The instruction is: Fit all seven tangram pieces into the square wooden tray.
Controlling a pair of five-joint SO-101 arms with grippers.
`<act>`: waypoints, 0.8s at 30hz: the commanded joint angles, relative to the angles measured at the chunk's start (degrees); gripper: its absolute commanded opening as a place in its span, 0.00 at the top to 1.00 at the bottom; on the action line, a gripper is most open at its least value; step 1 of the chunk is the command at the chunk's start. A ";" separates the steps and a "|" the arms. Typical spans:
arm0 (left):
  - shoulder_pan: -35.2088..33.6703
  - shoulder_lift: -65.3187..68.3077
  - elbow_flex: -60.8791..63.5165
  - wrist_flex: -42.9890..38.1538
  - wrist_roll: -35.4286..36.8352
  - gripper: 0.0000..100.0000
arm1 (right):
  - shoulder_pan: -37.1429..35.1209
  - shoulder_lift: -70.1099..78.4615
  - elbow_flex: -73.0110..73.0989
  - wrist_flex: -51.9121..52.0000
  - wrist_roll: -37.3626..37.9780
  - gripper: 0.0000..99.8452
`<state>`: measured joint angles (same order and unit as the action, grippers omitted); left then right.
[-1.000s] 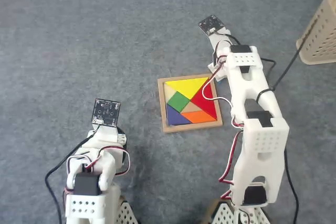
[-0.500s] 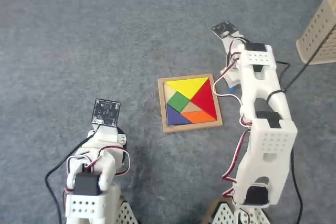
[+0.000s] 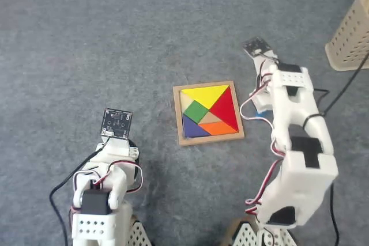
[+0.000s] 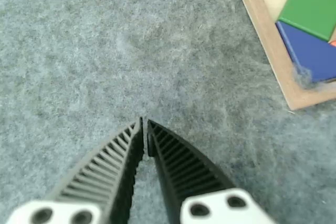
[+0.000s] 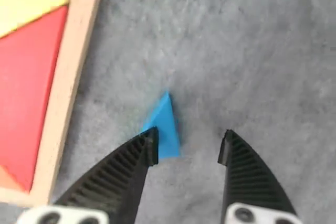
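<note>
Carpet (image 3: pixel 115 44), grey and fuzzy, covers the whole table. Nearest, the left arm (image 3: pixel 106 182), white plastic with loose wires, sits folded low and well apart from the tray. The left gripper (image 4: pixel 143 124) is closed, its ribbed black fingers meeting at the tips over bare carpet and holding nothing.

Further out lies the tray (image 3: pixel 177 116), square with a light wooden rim, flat on the carpet between the two arms. Inside it sit flat glossy pieces: a yellow triangle (image 3: pixel 204 94) along the far edge, a red triangle (image 3: pixel 226 110) along the side towards the right arm, a green square (image 3: pixel 196 111) near the middle, a dark blue piece (image 3: pixel 191 126) in the near corner and an orange piece (image 3: pixel 218 128) on the near edge. Two pale wood-coloured patches show among them; cannot tell if they are pieces or bare tray floor.

The right arm (image 3: pixel 294 142) stretches out beside the tray. The right gripper (image 5: pixel 189 137) is open and empty, fingers spread above the carpet. A blue triangle (image 5: pixel 164 127), small and flat, lies on the carpet just outside the tray rim, just beside one fingertip.

Farthest, a beige perforated basket (image 3: pixel 351 33) stands at the table's edge.
</note>
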<state>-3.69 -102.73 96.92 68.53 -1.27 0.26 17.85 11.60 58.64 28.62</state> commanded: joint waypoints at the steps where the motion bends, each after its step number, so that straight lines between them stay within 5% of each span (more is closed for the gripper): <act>1: -0.26 -0.18 -0.31 0.26 0.53 0.99 | -2.07 -7.96 2.99 -0.84 -4.66 0.79; 7: -0.26 -0.18 -0.31 0.26 0.53 0.99 | -6.37 -6.11 5.80 -3.12 -9.85 0.79; 24: -0.26 -0.18 -0.31 0.26 0.53 0.99 | -3.47 -0.75 3.96 -2.86 -11.25 0.79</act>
<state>-3.69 -102.73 96.92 68.53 -1.27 -4.84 17.14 17.67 55.65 18.07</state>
